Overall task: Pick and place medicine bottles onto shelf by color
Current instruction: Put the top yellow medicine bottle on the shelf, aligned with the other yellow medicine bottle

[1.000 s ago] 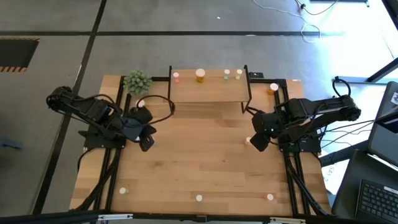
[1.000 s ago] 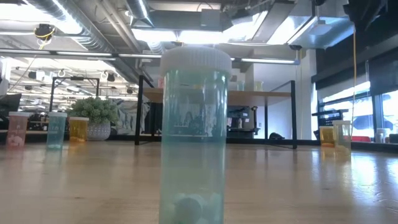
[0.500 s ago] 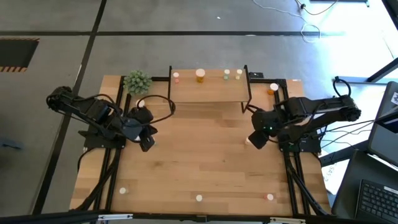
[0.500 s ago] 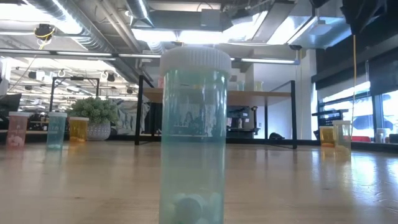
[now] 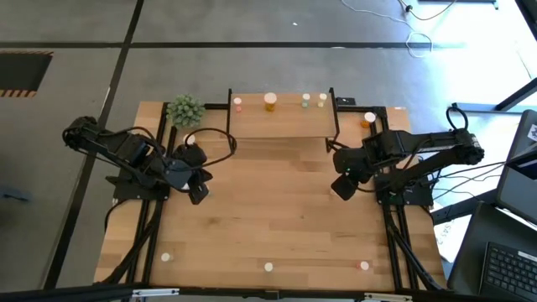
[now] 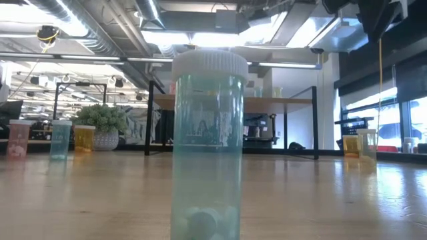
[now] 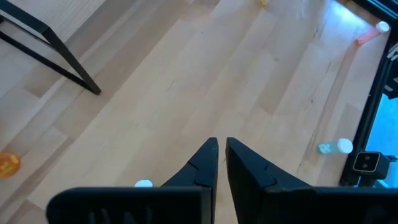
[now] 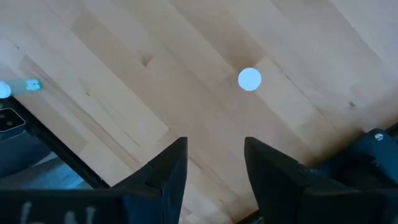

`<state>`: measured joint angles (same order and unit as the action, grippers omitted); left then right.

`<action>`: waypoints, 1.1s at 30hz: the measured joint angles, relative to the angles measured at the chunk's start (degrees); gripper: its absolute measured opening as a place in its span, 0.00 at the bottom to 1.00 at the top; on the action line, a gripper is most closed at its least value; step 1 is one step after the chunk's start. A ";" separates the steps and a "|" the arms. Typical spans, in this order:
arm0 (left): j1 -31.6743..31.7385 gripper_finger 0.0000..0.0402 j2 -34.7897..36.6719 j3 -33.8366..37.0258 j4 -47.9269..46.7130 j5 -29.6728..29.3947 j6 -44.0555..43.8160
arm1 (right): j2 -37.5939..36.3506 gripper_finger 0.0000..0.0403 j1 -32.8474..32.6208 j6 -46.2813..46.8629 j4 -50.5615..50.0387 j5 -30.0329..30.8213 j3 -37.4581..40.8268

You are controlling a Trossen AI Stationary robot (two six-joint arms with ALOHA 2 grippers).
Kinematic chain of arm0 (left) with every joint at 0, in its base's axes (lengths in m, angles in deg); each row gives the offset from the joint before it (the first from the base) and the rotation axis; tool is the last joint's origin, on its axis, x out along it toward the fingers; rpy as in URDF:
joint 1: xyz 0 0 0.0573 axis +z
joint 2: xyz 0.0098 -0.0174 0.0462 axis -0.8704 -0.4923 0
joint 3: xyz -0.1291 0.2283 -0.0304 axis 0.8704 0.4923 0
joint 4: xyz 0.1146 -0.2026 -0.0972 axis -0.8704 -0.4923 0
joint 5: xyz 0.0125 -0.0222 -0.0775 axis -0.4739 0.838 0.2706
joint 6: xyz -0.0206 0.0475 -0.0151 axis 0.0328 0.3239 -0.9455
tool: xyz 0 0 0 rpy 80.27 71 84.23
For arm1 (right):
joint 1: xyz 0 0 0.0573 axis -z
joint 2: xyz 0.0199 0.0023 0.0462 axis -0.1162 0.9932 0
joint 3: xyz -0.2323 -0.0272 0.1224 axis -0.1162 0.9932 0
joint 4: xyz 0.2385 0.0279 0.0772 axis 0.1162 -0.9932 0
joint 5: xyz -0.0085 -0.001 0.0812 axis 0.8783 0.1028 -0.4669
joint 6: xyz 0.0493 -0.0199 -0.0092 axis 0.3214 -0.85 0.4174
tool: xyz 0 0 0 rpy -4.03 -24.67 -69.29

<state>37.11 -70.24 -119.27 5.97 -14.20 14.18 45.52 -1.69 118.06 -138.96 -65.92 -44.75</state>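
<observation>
The shelf [image 5: 281, 118] stands at the table's far edge with a pink [image 5: 237, 102], an orange [image 5: 270, 101] and two pale green bottles [image 5: 306, 100] on its board. My right gripper [image 5: 342, 186] hangs open over the table in front of the shelf's right end. Its wrist view looks down on the white cap [image 8: 249, 79] of an upright bottle, ahead of the fingertips and apart from them. My left gripper [image 5: 197, 191], shut and empty [image 7: 221, 149], hangs over the table's left half. A pale green bottle [image 6: 208, 143] stands upright right before the low camera.
Three bottles stand along the near edge [image 5: 165, 257], [image 5: 268, 268], [image 5: 363, 266]. An orange one [image 5: 369, 119] stands right of the shelf. The spiky plant [image 5: 185, 109] is left of the shelf. Bare wood lies between the arms.
My right gripper has edged toward the table's left, and in the high view it now covers the pale bottle that showed beside it. Its fingers have stayed open. The left arm has kept still.
</observation>
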 joint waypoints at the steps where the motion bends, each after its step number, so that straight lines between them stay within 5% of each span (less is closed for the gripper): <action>1: 0.00 0.07 0.01 0.00 0.01 0.01 0.00 | 0.00 0.40 0.00 0.00 0.01 -0.07 0.00; 22: 0.00 0.07 0.01 0.00 -0.01 0.02 1.28 | 0.00 0.39 0.00 0.08 0.36 -0.33 -0.02; 33: 0.02 0.07 0.02 0.00 -0.01 0.02 1.40 | 0.00 0.24 0.02 -2.97 0.34 0.58 -0.02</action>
<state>37.13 -70.22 -119.27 5.95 -14.18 15.58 45.52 -1.67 115.09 -138.62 -65.34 -44.77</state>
